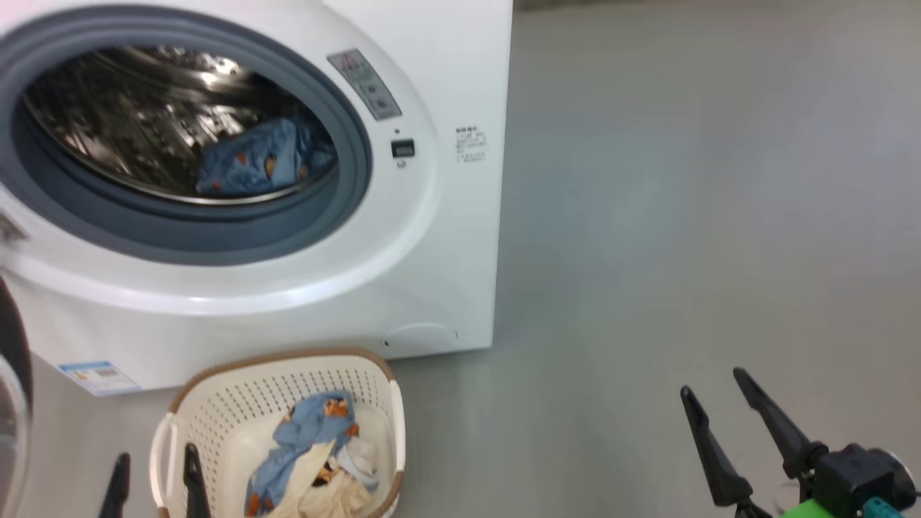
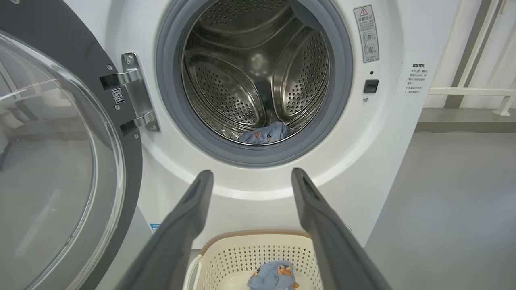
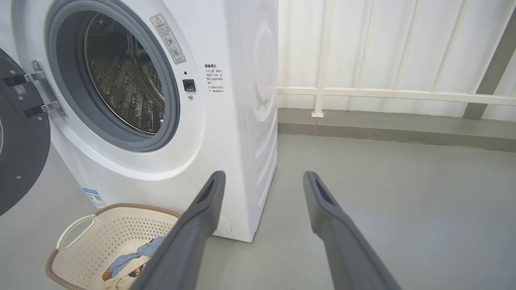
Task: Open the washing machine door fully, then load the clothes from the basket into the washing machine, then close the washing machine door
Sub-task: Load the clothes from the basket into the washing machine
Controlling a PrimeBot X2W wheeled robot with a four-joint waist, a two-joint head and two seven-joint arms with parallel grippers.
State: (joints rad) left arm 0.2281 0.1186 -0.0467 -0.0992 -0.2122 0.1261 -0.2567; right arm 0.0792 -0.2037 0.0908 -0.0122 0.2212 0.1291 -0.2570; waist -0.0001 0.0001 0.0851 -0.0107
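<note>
Standing wide apart, the two dark fingers of the left gripper (image 2: 252,173) hold nothing. In the left wrist view they rise from the bottom edge, and the basket (image 2: 242,249) shows between them at bottom centre. In the head view this gripper sits at the lower left, one finger over the basket's left handle and the other outside it; I cannot tell if either touches the plastic. The right gripper (image 3: 265,175) is spread just as wide and empty, at the lower right of the head view over bare grey floor (image 1: 683,216), well apart from the basket.

The basket stands on the floor just in front of the washing machine (image 1: 432,252), at the bottom of the head view left of centre. Inside it lie the clothes (image 1: 309,446), light blue cloth with orange prints over cream and white pieces. Above it, at the upper left, the steel drum (image 2: 250,72) gapes within its blue-grey rubber ring (image 2: 168,80), and a blue printed garment (image 1: 259,162) lies at the bottom of the drum near the front.

The washing machine door (image 2: 52,153) is swung open at the left edge of the left wrist view, hanging on its metal hinge (image 2: 137,96), the glass bowl bulging toward the camera. A small blue sticker (image 1: 101,376) marks the machine's lower left corner.
</note>
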